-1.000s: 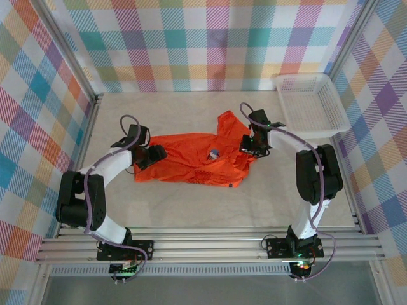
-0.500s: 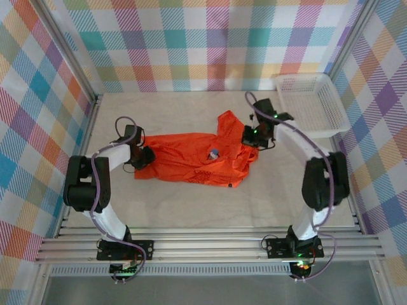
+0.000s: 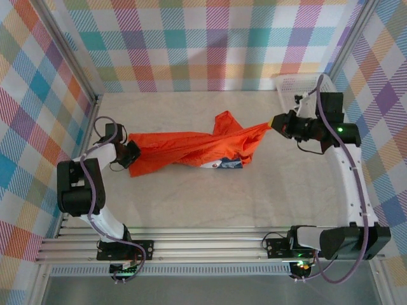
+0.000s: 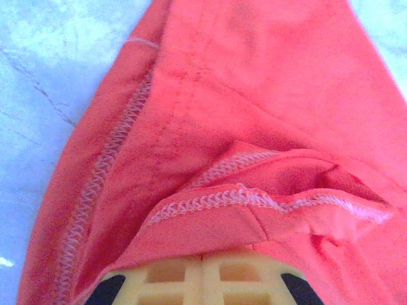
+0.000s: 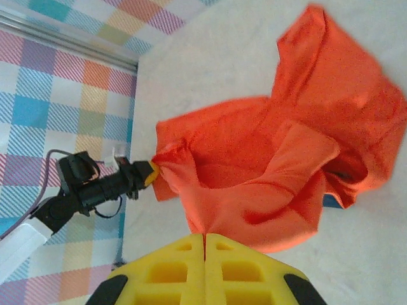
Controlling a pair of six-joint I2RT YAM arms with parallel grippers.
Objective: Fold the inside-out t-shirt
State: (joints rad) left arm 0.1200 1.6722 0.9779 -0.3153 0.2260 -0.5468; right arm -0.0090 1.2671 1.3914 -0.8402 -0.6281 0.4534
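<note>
The bright orange inside-out t-shirt (image 3: pixel 191 147) is pulled into a long band across the middle of the table. My left gripper (image 3: pixel 130 152) is shut on the shirt's left end, low by the table. The left wrist view has its yellow jaws (image 4: pixel 203 259) closed under a stitched hem of the shirt (image 4: pixel 241 127). My right gripper (image 3: pixel 273 122) is shut on the shirt's right end and holds it off the table. From the right wrist, the cloth (image 5: pixel 273 159) runs from the closed right gripper (image 5: pixel 205 236) to the left gripper (image 5: pixel 149 173). A bit of blue and white print (image 3: pixel 227 164) peeks out underneath.
A white mesh basket (image 3: pixel 289 82) stands at the back right corner, partly behind my right arm. Checked walls and metal rails close in the table on three sides. Bare tabletop (image 3: pixel 210 203) lies in front of the shirt.
Both grippers have shut on the shirt and moved apart. The left went left, the right swung right and up, and the shirt is now stretched between them.
</note>
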